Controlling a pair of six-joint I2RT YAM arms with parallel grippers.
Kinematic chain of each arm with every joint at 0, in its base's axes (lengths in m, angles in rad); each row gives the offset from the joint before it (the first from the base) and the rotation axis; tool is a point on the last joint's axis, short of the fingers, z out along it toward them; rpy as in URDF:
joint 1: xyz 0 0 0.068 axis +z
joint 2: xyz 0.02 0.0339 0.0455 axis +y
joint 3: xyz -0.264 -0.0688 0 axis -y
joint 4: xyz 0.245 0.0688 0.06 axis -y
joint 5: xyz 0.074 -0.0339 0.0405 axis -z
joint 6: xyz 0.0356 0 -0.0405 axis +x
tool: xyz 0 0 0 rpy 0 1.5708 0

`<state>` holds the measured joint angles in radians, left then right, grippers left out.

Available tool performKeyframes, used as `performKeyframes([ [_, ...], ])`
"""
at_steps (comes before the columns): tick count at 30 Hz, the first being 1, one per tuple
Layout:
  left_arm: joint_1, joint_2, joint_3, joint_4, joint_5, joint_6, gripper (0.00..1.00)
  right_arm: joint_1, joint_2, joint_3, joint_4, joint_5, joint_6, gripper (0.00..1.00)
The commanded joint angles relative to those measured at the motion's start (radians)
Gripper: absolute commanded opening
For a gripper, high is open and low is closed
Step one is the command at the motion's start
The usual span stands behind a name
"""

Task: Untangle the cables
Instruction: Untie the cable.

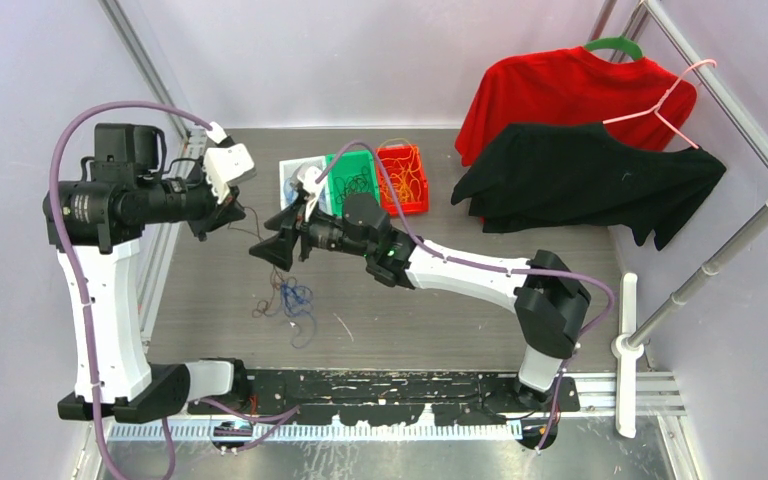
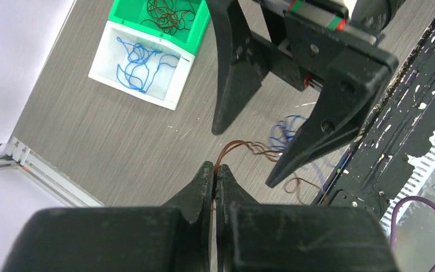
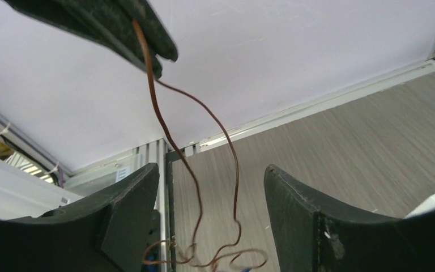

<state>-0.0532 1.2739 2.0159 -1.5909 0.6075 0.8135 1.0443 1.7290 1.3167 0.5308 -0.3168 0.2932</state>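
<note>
My left gripper (image 1: 230,213) is shut on a thin brown cable (image 2: 242,145) and holds it up above the table (image 1: 410,320). The cable's two strands hang down to a small clump of brown and blue cables (image 1: 292,298) lying on the table. In the left wrist view the jaws (image 2: 215,170) are pressed together on the strand. My right gripper (image 1: 272,248) is open, just right of the left one. In the right wrist view the brown strands (image 3: 157,105) pass between its spread fingers (image 3: 209,195) without touching them. A blue cable (image 2: 286,129) lies below.
Three bins stand at the back: a white one (image 1: 292,178) with blue cable (image 2: 141,59), a green one (image 1: 352,172) with brown cables, a red one (image 1: 404,178) with orange cables. A red shirt (image 1: 570,95) and a black shirt (image 1: 590,175) hang on a rack (image 1: 760,150) at right.
</note>
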Motion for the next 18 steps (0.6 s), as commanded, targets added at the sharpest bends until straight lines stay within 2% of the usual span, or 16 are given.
performKeyframes([
  [1,-0.005,-0.049,0.029,-0.004,0.045,-0.028,0.0,0.036,-0.008,0.025,0.053,-0.014,-0.01,0.71],
  [8,-0.012,-0.031,0.141,-0.025,0.101,-0.069,0.0,0.044,0.013,-0.026,0.044,0.038,0.009,0.58],
  [14,-0.02,-0.012,0.303,0.013,0.157,-0.208,0.0,0.035,0.071,-0.068,0.072,0.001,0.011,0.51],
  [18,-0.02,-0.013,0.351,0.081,0.163,-0.285,0.0,0.017,0.114,-0.096,0.112,-0.008,0.048,0.43],
])
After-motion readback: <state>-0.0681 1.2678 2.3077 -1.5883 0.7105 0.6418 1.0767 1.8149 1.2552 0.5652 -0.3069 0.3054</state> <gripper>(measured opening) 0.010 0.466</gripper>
